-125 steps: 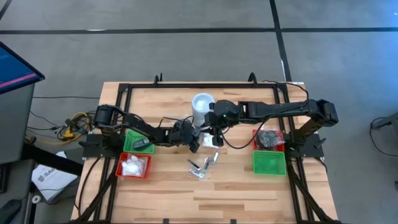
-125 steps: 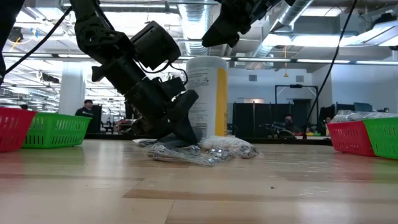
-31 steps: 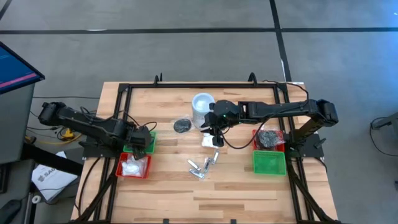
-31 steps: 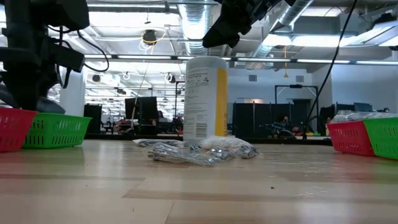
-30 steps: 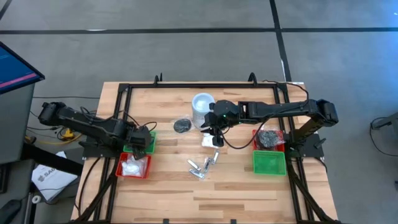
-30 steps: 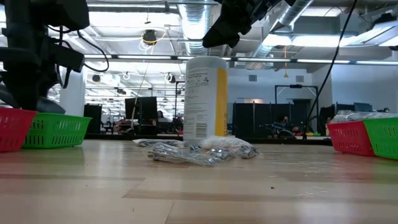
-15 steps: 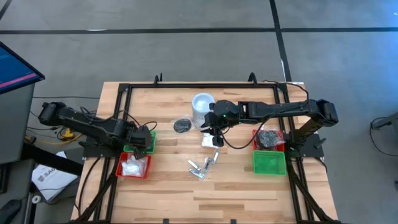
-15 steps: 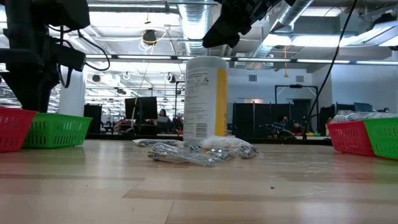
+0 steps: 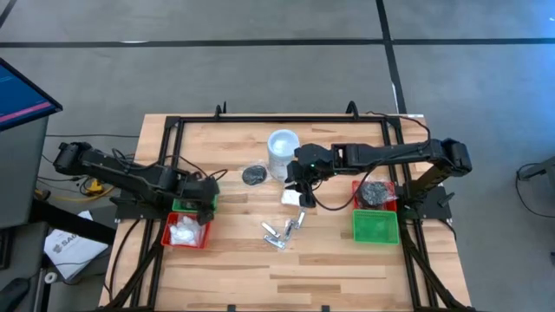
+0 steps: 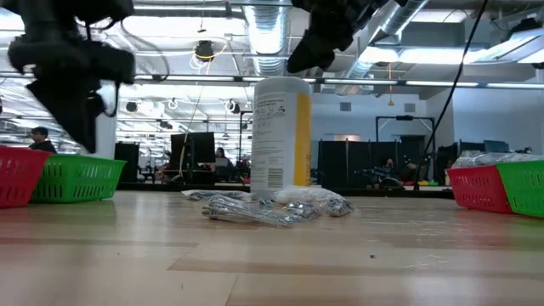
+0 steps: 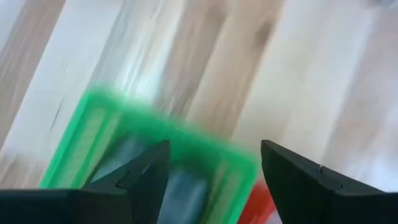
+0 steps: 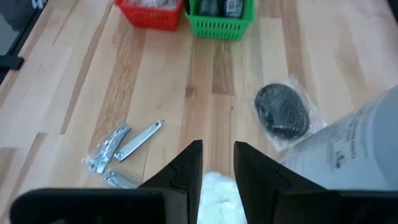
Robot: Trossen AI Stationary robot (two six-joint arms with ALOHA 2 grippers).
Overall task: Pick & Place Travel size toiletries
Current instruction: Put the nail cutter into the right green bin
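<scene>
My left gripper (image 9: 208, 198) (image 11: 214, 165) hangs open just above the left green tray (image 9: 184, 204) (image 11: 93, 124), at its right end; a dark piece lies in that tray. My right gripper (image 9: 297, 180) (image 12: 217, 158) is open by a narrow gap, high over a white packet (image 9: 290, 198) (image 12: 217, 190) beside the white canister (image 9: 282, 149). A black round pot in clear wrap (image 9: 253, 175) (image 12: 283, 111) and silvery nail clippers (image 9: 279, 232) (image 12: 121, 146) lie flat on the table.
The left red tray (image 9: 186, 232) holds white packets. On the right stand a red tray (image 9: 375, 192) with dark items and a green tray (image 9: 375, 225). A black frame (image 9: 286, 121) runs round the table. Bare wood lies along the near edge.
My left gripper has risen and moved toward the table's left, over the left green tray, staying open. My right gripper has shifted slightly toward the near edge above the white packet. The loose items have kept their places.
</scene>
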